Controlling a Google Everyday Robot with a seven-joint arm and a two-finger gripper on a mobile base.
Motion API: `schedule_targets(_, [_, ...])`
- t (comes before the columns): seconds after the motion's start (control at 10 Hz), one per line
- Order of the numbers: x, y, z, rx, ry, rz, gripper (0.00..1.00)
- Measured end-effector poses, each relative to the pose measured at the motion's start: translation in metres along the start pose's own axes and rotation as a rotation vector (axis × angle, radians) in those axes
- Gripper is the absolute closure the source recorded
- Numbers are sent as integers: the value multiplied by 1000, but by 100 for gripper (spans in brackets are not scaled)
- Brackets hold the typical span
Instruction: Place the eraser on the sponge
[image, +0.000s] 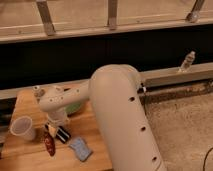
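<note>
The eraser (63, 134), a small black block with white stripes, lies on the wooden table (30, 102) near its front. My gripper (54, 128) hangs at the end of the white arm, right at the eraser's left end, between it and the cup. Whether it touches the eraser is unclear. The sponge (80, 148), a flat blue-grey pad, lies just to the front right of the eraser, apart from it and with nothing on top.
A dark red oval object (48, 145) lies left of the sponge. A translucent cup (22, 128) stands at the table's left. A green bowl (75, 107) sits half hidden behind the arm. A clear bottle (186, 61) stands on the far right ledge.
</note>
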Motion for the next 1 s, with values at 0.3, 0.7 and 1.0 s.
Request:
schedule_targets(0.3, [1,0,-2,-2,-11,-3,87])
schedule_targets(0.7, [-5,2,-47,2,-88,-30,100])
schedule_targets(1.0, [-3,-8,-94,66,-135,-31,100])
